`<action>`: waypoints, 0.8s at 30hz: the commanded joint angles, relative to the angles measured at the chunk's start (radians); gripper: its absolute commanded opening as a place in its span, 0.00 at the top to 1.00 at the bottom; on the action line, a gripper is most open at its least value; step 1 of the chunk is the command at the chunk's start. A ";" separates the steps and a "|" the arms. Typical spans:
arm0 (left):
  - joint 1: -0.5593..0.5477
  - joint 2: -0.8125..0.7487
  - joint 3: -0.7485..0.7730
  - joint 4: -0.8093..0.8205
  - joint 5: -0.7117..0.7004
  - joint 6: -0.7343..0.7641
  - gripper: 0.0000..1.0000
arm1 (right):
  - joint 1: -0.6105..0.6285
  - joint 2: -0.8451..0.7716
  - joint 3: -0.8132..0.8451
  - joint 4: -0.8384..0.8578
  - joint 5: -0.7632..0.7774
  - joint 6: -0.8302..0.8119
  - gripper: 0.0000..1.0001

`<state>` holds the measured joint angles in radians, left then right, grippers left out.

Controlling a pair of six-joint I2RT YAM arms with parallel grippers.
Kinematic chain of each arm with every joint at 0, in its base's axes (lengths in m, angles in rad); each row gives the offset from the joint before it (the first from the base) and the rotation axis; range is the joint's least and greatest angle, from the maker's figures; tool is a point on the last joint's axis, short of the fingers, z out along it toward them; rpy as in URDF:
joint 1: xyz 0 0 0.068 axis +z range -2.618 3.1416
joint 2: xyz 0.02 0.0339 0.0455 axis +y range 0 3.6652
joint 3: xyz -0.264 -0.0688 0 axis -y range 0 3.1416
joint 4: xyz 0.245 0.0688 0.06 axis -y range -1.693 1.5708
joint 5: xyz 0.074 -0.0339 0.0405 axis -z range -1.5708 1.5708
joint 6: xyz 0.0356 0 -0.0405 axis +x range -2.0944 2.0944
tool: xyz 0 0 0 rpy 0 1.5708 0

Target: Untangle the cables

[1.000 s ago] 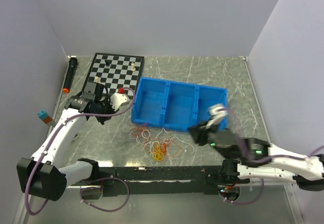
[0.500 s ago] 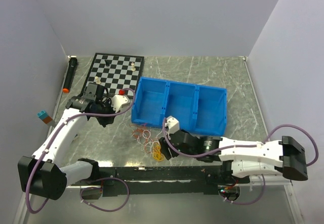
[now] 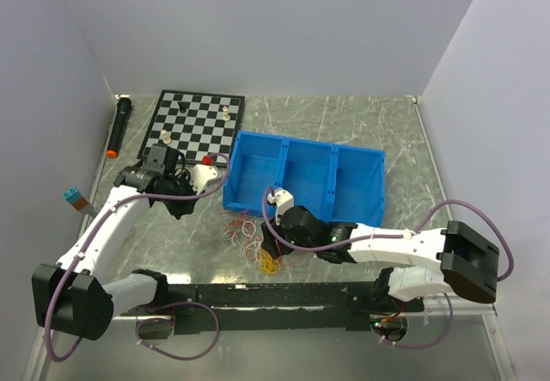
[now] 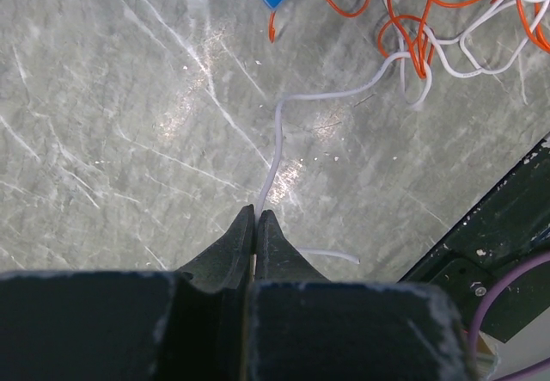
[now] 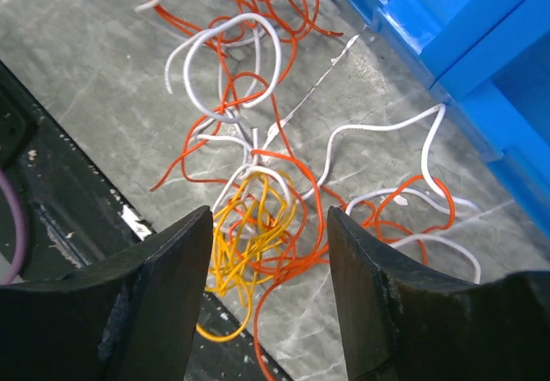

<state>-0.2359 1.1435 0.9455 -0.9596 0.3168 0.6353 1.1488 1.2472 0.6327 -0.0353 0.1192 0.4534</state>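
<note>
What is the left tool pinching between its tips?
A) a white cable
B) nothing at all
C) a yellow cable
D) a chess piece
A: in the left wrist view, the left tool is closed, and a white cable runs straight into its tips.

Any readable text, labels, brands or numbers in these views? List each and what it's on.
None: no legible word, number, logo or sign in any of the three views.
blue bin: plain walls, no label.
chessboard: squares only, no edge marks readable.
black cylinder with an orange tip: too small to tell whether it carries print.
cables: no markings visible.
</note>
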 commanded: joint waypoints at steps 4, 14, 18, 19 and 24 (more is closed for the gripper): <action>0.001 -0.010 -0.019 0.035 0.021 0.003 0.99 | -0.037 0.043 -0.016 0.120 -0.065 -0.021 0.42; 0.001 0.001 -0.022 0.042 0.018 -0.002 0.99 | -0.073 0.103 -0.013 0.166 -0.156 -0.027 0.60; 0.001 0.004 -0.022 0.047 0.018 -0.002 0.99 | -0.078 0.104 -0.014 0.169 -0.165 -0.028 0.67; 0.001 0.004 -0.021 0.048 0.018 -0.003 0.99 | -0.078 0.104 -0.016 0.169 -0.168 -0.028 0.68; 0.001 0.005 -0.022 0.050 0.021 -0.008 0.99 | -0.081 0.101 -0.019 0.167 -0.167 -0.027 0.88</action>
<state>-0.2359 1.1435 0.9218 -0.9253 0.3168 0.6346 1.0767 1.3506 0.6262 0.0891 -0.0387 0.4313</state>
